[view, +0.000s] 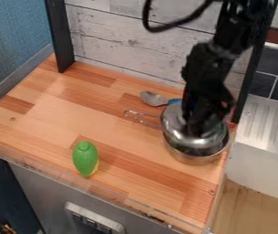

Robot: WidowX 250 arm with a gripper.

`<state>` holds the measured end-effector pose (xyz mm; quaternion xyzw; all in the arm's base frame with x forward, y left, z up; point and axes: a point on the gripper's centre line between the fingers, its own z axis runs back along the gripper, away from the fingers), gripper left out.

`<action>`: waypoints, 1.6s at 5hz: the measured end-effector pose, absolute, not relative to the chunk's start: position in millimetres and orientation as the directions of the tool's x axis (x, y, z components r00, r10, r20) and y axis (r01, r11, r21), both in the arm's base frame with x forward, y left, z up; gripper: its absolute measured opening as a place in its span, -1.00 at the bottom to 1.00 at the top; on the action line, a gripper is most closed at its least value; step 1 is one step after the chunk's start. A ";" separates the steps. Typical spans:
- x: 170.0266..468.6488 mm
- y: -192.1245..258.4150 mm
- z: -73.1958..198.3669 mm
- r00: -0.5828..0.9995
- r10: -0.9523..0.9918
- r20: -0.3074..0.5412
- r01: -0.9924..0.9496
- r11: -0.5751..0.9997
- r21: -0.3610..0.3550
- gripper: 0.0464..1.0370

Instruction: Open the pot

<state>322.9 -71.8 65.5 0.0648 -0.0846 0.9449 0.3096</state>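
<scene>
Green toy sits near the counter's front edge. By its right edge sits the pot, long axis slanting, handle pointing left and backward. Down at the lid is the gripper; how its jaws stand, I cannot tell.

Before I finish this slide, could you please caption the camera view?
Black robotic gripper over a round, silvery metal pot, with a green oval toy on the striped wooden counter.
</scene>
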 end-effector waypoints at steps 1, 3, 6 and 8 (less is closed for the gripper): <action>327.3 -40.6 94.6 -0.879 0.465 0.106 -0.477 -0.863 -0.167 -0.52; 321.7 49.2 110.7 -0.989 0.133 0.070 -0.145 -0.968 -0.207 -0.52; 319.7 130.1 68.6 -0.987 -0.113 0.116 0.090 -0.979 -0.184 -0.52; 332.5 156.1 34.4 -0.973 -0.178 0.146 0.162 -0.980 -0.119 -0.52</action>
